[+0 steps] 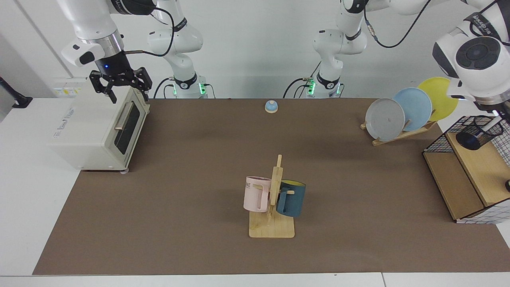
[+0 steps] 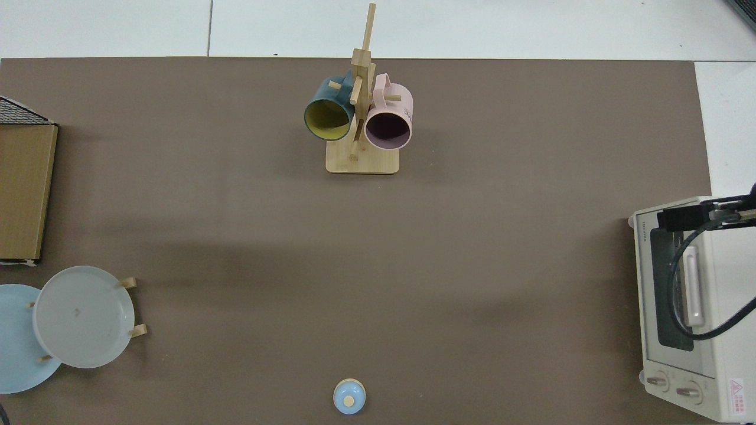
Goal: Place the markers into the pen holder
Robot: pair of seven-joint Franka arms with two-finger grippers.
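The right gripper [image 1: 119, 85] hangs with its fingers spread wide, holding nothing, just above the top front edge of the toaster oven [image 1: 95, 129]; that arm waits there. In the top view only a dark part of it and its cable show over the oven's roof.

The left arm's big white wrist [image 1: 474, 59] sits above the black wire basket frame [image 1: 438, 139] at the far end of the desk [image 1: 199, 159]. The gripper of this arm is almost wholly cut off by the edge of the facing view, so I cannot tell how it stands. Directly below that wrist is the pen holder [image 1: 478, 133], a small black mesh cup on the wooden shelf [image 1: 484, 167] inside the frame. A slim white barrel, the marker [image 1: 489, 124], leans inside the cup, its upper end just under the wrist.

Well away from both grippers, mid-desk, a mug tree [image 1: 273, 207] carries a pink mug [image 1: 255, 194] and a dark blue mug [image 1: 291, 198]. A plate rack [image 1: 406, 109] stands beside the frame, and a small blue bell [image 1: 271, 106] sits between the two arm bases.
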